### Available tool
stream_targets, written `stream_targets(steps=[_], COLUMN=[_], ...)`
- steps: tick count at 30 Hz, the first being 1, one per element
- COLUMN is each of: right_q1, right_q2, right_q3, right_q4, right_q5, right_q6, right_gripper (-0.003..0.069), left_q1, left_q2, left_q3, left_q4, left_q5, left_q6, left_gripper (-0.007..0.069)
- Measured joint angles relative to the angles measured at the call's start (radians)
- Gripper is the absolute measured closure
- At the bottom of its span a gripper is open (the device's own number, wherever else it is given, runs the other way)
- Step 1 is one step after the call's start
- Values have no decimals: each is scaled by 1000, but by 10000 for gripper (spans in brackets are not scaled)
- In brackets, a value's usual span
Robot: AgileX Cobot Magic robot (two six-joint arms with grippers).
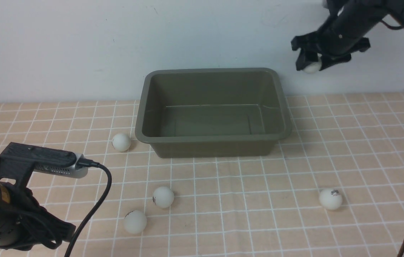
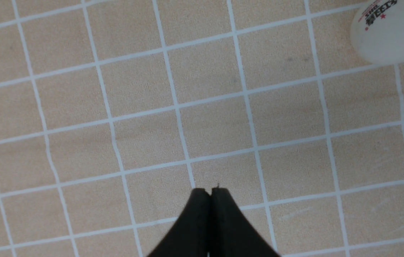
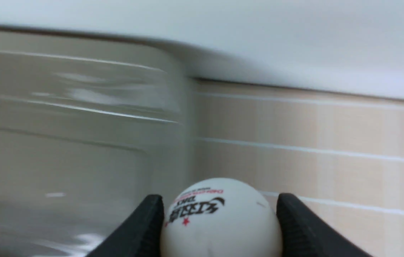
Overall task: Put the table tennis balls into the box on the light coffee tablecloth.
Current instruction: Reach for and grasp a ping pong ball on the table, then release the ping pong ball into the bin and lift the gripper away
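Olive-green plastic, the box (image 1: 212, 147) stands open side up on the light coffee tablecloth (image 1: 348, 142), with its long axis running left to right. High beside its right rear corner, the right gripper (image 1: 310, 65) pinches the held ball (image 3: 219, 221), matte white with black lettering and a red star. Four table tennis balls (image 1: 163, 197) lie on the cloth around the box's front. The left gripper (image 2: 209, 191) has its tips pressed together.
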Motion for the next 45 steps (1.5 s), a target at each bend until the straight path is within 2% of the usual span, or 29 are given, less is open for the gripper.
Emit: stream_targets(steps=[3,5,12,26,30,31,36,45], right_q1=[65,107,226,235,235,235,235,219], right_q2=[-3,7,75,143,147,147,147,18], right_q3=[-6,-6,-4,-3,-3,-3,-3,-1], right_q4=[63,61,-28,-12,-9,-9,-5,-5], right_q5=[3,5,11,10,10,10,10,11], right_q6=[-58,-70,-64,-61,-61,-57,-51,-49], right_gripper=[295,295,295,295,263,221,154,142], left_q1=[0,0,0,0,0,0,0,0], left_q2=[0,0,0,0,0,0,0,0], left_q3=[0,0,0,0,0,0,0,0], left_q4=[-1,-3,-6,-15,-15,-15,-15,-16], left_q5=[0,0,0,0,0,0,0,0], left_q6=[0,0,0,0,0,0,0,0], left_gripper=[693,693,693,693,693,693,693,693])
